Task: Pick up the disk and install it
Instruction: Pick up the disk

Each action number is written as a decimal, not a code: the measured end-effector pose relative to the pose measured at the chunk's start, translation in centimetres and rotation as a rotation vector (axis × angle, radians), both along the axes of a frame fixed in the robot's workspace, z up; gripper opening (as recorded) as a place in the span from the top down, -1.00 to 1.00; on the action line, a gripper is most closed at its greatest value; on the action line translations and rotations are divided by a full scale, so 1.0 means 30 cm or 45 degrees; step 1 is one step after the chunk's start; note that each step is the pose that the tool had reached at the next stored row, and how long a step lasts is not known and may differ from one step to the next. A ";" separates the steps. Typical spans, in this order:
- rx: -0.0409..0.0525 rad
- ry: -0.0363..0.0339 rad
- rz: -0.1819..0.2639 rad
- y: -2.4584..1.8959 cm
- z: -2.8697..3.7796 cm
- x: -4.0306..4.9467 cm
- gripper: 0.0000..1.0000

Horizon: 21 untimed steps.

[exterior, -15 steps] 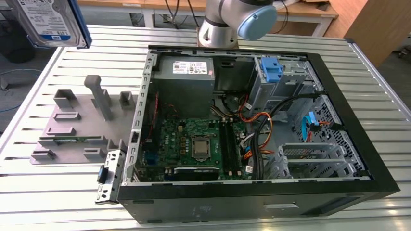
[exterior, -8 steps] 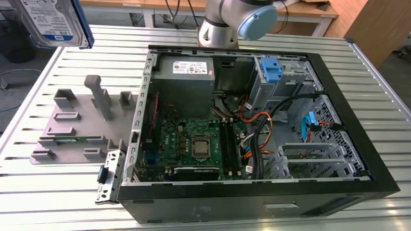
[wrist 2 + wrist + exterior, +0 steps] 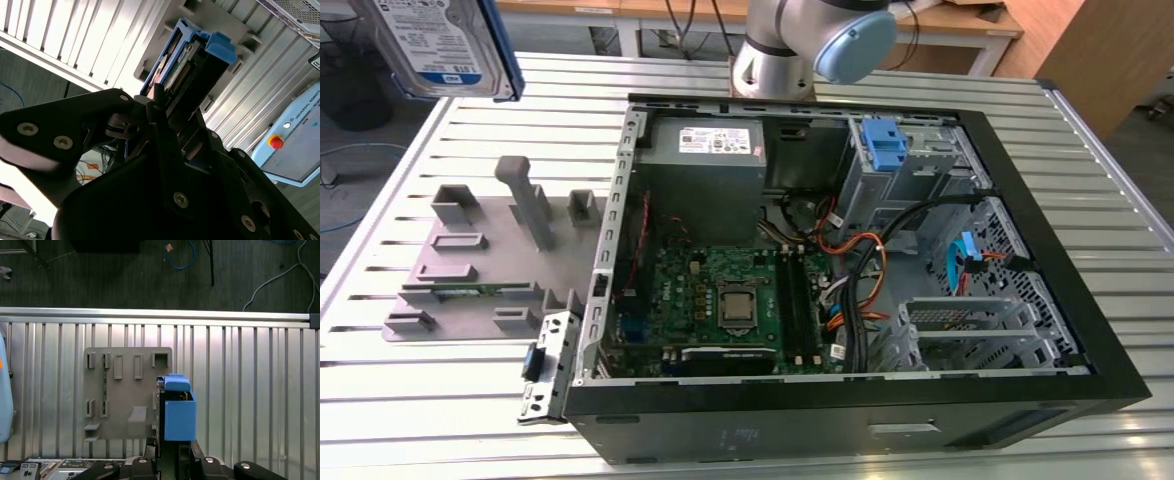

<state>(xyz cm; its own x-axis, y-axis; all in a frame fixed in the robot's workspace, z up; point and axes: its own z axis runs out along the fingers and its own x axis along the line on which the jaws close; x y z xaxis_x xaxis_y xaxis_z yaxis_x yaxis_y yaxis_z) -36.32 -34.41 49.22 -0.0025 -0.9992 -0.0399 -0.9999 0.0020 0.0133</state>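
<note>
The hand [image 3: 172,107] is clamped on the disk [image 3: 200,60], held above the worktop [image 3: 240,390]. The disk looks stiff, fairly heavy and shock-sensitive, and is best gripped by its framed edges.

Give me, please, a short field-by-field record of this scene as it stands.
held item: the disk, a flat silver rectangular hard drive in a blue plastic carrier bracket
gripper: gripper shut on the disk, raised above the table
on the table: grey plastic fixture plate with slots, on the slatted metal table
case: open black computer case, at the exterior view's right of the plate
install status: not yet installed
</note>
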 end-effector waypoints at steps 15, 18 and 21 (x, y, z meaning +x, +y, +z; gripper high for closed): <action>0.000 0.0001 0.000 0.000 0.000 0.073 0.30; 0.000 0.0000 0.000 0.000 0.000 0.087 0.30; 0.000 0.0000 0.000 0.000 0.000 0.101 0.30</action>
